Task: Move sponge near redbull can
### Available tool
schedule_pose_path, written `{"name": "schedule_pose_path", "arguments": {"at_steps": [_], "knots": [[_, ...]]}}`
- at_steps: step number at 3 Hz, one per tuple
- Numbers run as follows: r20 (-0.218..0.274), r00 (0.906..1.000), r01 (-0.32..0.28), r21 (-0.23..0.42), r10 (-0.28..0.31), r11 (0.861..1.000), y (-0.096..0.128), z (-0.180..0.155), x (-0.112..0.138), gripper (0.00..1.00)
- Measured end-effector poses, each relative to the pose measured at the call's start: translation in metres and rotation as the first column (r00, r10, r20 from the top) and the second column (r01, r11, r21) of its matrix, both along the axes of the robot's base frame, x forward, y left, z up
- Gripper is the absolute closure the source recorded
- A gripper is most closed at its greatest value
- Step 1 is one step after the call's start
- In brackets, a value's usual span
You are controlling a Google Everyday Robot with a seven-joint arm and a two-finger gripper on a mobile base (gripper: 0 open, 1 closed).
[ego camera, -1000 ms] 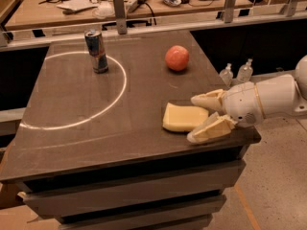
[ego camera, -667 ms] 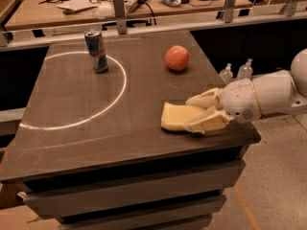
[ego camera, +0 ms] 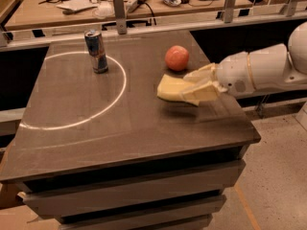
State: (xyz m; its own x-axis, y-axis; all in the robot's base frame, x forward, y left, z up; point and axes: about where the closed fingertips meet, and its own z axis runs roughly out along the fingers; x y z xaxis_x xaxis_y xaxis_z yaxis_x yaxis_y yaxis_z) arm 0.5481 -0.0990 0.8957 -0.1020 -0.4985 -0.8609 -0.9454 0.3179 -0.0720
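Sponge (ego camera: pixel 168 87), pale yellow, sat clamped between the jaws of the gripper (ego camera: pixel 189 89), which reached in from the right on a white arm (ego camera: pixel 259 71). It hung just above the dark tabletop (ego camera: pixel 120 123), a faint shadow beneath it, its free end pointing left. The red-orange apple (ego camera: pixel 177 58) lay just beyond it on the far side. The redbull can (ego camera: pixel 96 51) stood upright, well apart at the far left, by the far edge of a white ring (ego camera: pixel 72 122).
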Motion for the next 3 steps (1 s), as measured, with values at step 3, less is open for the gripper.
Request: {"name": "schedule_pose_path", "arguments": {"at_steps": [3], "knots": [[0.062,0.9945,0.091,-0.121,-0.084,0.988,0.096,0.092,0.085,1.0]]}}
